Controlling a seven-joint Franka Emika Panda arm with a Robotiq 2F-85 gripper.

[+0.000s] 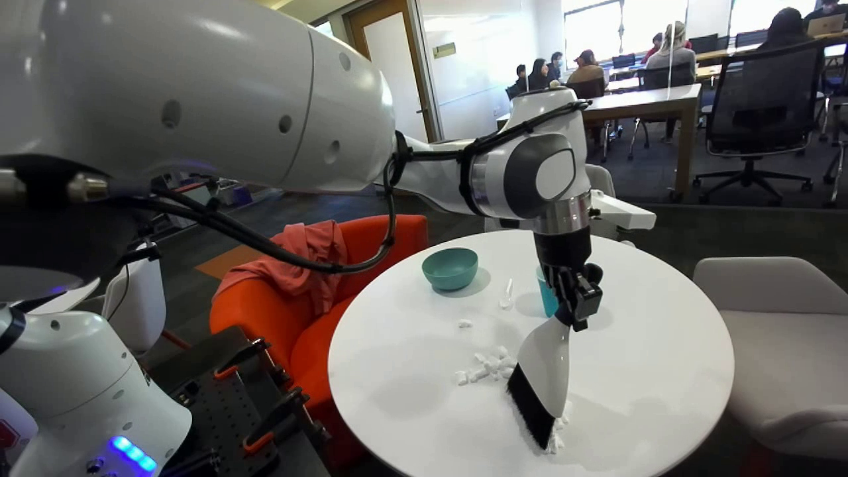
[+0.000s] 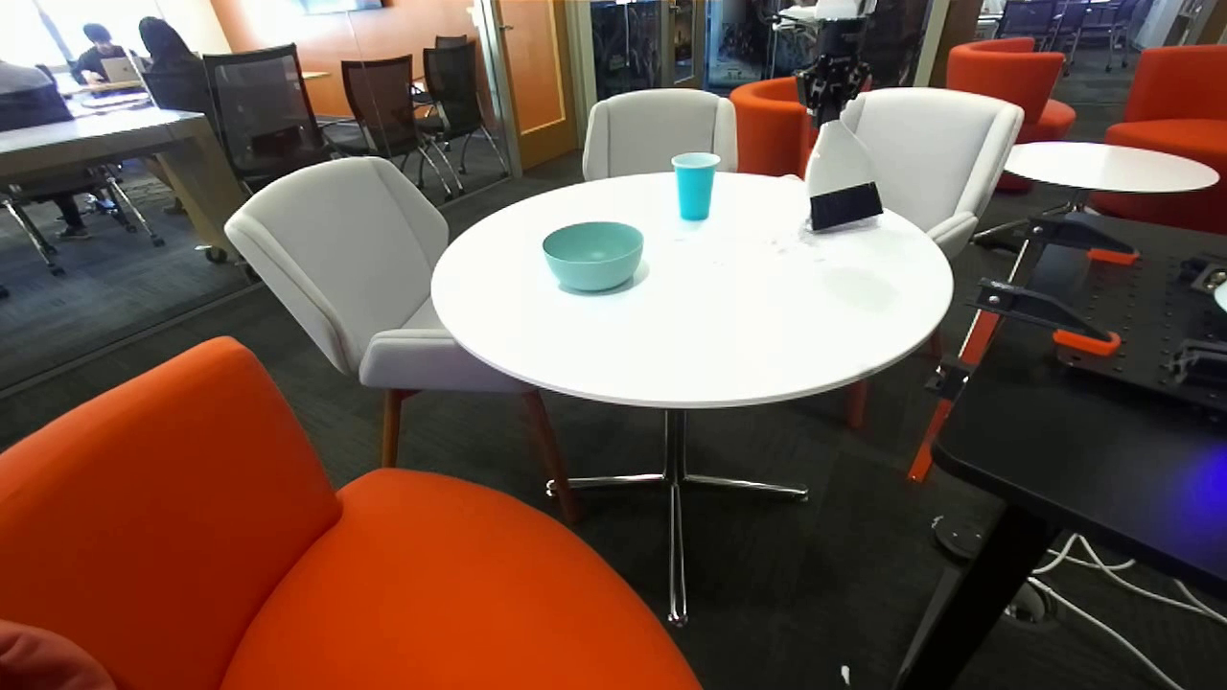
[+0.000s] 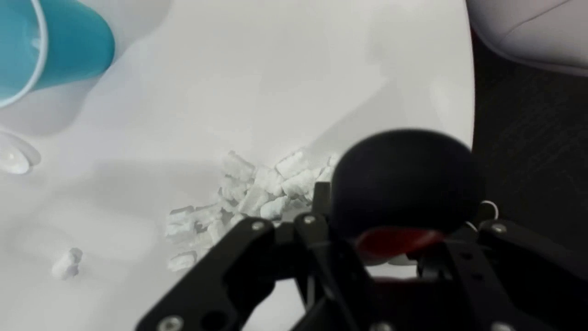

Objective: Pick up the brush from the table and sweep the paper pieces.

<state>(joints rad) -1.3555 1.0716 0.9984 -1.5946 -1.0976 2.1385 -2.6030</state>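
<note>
Black and jointed, my gripper (image 1: 574, 319) squeezes the white, black-bristled hand brush (image 1: 552, 371); open room beside it reaches the round white table's edge (image 1: 727, 364).

- Robot arm (image 1: 199, 86): one, fitted with one gripper (image 1: 574, 315).
- Brush (image 1: 546, 368): one.
- Large round table (image 2: 690, 335): one.
- Paper pieces (image 3: 268, 181): from where I stand, at least a dozen; overlap prevents an exact figure.
- Bowl (image 2: 593, 259): one.
- Cup (image 2: 695, 189): one.
- Spoon (image 1: 507, 295): one.
- Pale chairs (image 2: 335, 240) round that table, in an exterior view: three.
- Clamps (image 2: 1040, 311) on the black stand (image 2: 1102, 431): two.
</note>
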